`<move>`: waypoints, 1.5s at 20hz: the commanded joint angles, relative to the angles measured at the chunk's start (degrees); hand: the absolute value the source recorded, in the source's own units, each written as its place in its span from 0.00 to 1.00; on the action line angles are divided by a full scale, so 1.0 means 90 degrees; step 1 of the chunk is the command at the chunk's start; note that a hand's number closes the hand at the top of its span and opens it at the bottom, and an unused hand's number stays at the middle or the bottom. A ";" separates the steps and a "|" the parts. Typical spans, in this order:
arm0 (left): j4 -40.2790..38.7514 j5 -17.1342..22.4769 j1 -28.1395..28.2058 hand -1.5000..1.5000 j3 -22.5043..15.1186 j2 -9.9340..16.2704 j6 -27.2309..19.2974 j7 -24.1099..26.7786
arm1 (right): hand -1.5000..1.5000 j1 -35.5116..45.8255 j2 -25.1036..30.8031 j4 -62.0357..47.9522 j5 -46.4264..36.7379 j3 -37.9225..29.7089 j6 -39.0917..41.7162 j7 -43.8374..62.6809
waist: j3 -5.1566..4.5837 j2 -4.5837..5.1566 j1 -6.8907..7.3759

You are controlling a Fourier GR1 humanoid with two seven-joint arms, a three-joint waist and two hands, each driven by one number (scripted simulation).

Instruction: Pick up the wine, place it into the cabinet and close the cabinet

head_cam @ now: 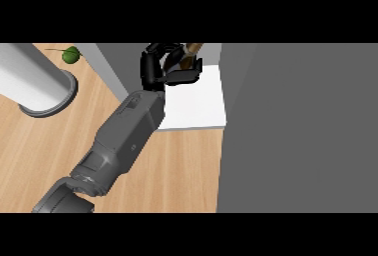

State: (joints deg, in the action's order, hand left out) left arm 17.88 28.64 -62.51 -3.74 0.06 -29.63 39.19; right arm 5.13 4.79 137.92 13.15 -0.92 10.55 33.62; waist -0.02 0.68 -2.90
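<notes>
My left hand (164, 67) is at the top middle of the head view, its grey forearm (125, 140) running up from the lower left. Its fingers are curled round the wine bottle (193, 48), of which only a brown piece shows past them. Hand and bottle are over the back of the cabinet's white inner floor (196, 102). A grey cabinet wall (111, 65) stands just left of the hand. A large grey panel (299, 130) of the cabinet fills the right side; I cannot tell if it is the door. My right hand does not show.
A tall white cylinder on a round grey base (37, 82) stands on the wooden counter (44, 150) at the left. A round green fruit (70, 54) lies behind it near the top.
</notes>
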 commanded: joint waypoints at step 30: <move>-0.1543 -0.0170 -0.0289 0.00 0.0493 0.0051 -0.0114 0.0460 | 0.00 -0.0302 -0.0170 0.0051 -0.0060 0.0340 0.0092 -0.0351 | 0.0000 0.0086 -0.0123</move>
State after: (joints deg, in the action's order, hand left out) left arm 5.48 27.82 -65.45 0.80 0.08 -28.67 43.61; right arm 4.78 3.45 137.26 13.03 2.00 10.60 31.84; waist 0.11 1.08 -3.88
